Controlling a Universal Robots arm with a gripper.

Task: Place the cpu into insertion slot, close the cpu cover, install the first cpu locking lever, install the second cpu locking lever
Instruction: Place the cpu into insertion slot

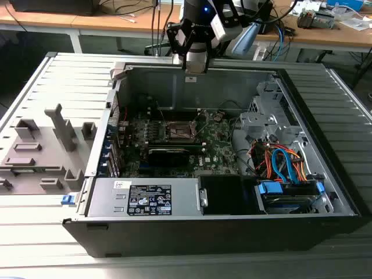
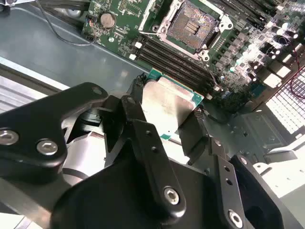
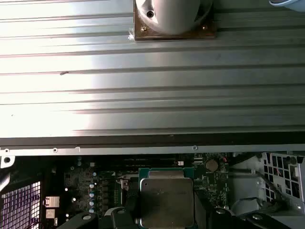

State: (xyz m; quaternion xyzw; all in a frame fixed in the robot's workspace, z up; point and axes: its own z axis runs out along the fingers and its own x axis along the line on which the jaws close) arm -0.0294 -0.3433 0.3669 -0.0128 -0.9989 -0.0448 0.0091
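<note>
- One chip in play, and it's off the ground: the end effector [image 2: 167, 114] is clamped on the cpu [image 2: 172, 100], with a dark finger [image 2: 133, 114] pressing each of two opposite edges. In the exterior view it hangs over the far wall of the open computer case [image 1: 325, 192].
- Handling guess: a light, stiff, thin little plate. The metal face looks smooth and a bit slippery, so gripping by the edges seems like the right call. I'd treat the underside and the socket contacts as the fragile bits, so no dropping or dragging.
- On the exterior view's left, a grey plastic fixture [image 1: 40, 151] sits on the slatted metal bench [image 1: 35, 238], well apart from the chip.
- In the middle is the green motherboard [image 1: 221, 151], with the insertion slot [image 1: 182, 131] lying uncovered. Its brownish centre is showing, and it's below the cpu and apart from it.
- A long black card [image 1: 171, 152] lies just in front of the slot, so it's tight around there.
- On the exterior view's right, there's a drive cage [image 1: 261, 122] and a bundle of orange and blue cables [image 1: 279, 163], pretty crowded.
- Behind it all there's a wooden bench [image 1: 116, 23] with more wires.
</note>
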